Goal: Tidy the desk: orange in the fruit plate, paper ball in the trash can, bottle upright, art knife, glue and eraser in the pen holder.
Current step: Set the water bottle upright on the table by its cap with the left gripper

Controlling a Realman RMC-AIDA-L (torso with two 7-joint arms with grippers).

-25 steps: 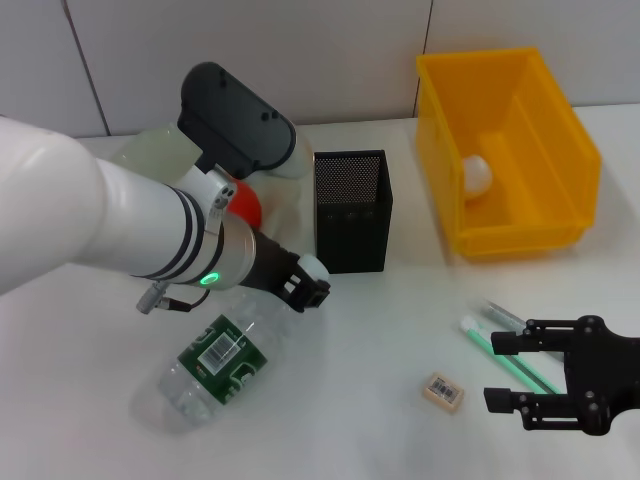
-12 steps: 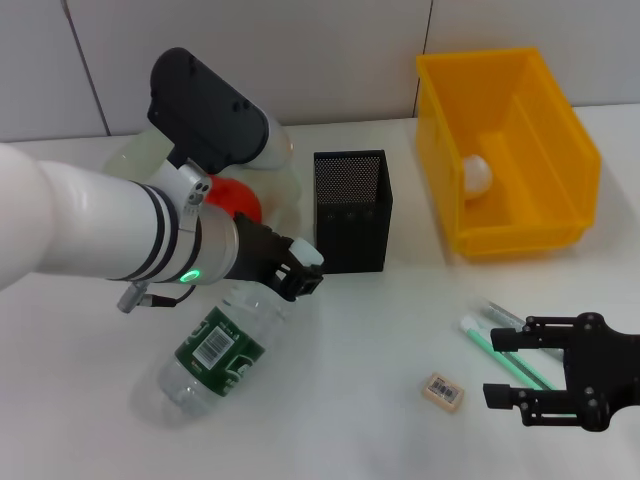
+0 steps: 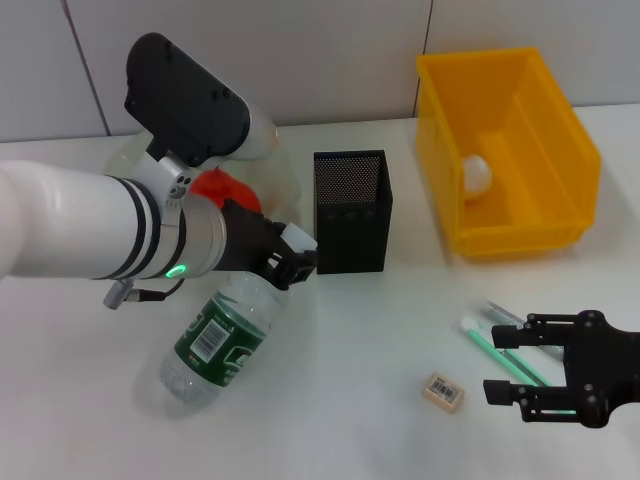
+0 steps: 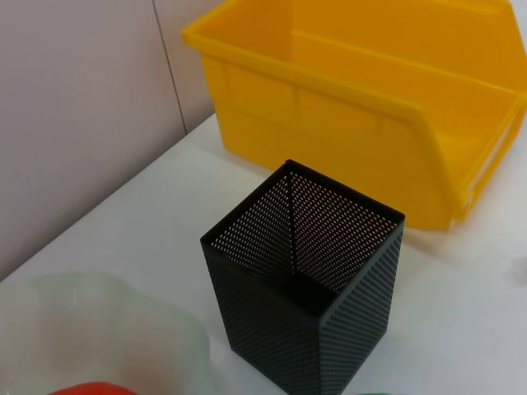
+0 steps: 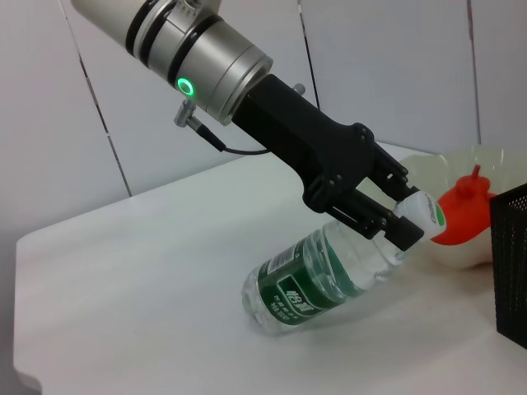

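Now higher: bottle (image 3: 213, 337) neck, left claw (image 3: 291, 258).

A white worktop (image 3: 360, 400) carries everything, meeting a pale grey panelled wall (image 3: 330, 50) at the back, its panels split by thin dark seams. Near the front right lie two slim pen-like items side by side: a green stick with a white cap (image 3: 490, 345), and a clear one (image 3: 503, 316) just behind it.

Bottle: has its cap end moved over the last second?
Yes. Held by the left gripper, the bottle has its neck lifted and swung toward the pen holder; its base remains on the table.
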